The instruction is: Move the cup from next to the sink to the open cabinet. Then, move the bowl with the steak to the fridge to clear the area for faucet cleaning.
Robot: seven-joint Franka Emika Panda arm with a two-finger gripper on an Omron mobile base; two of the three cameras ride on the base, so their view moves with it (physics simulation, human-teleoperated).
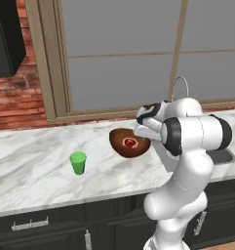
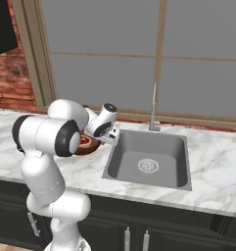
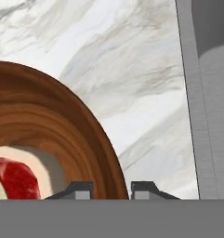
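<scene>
Nearest us, the gripper [image 3: 111, 188] straddles the right rim of the bowl [image 3: 53, 139], one tip inside and one outside, jaws drawn in narrow on the wood, so we read it as pinching the rim. The steak [image 3: 13, 179] lies in the bowl at about 8 o'clock from the tips. Beyond the rim is bare counter [image 3: 132, 60], and at 2 o'clock the edge of the sink [image 3: 211, 93].

In the left base view the cup [image 1: 78, 162] stands on the counter, at 8 o'clock from the bowl and well apart, so it hasn't reached the cabinet [image 1: 7, 39].

We should lift slowly and keep the bowl level, since a one-sided rim grip lets it tip and the steak slide.
</scene>
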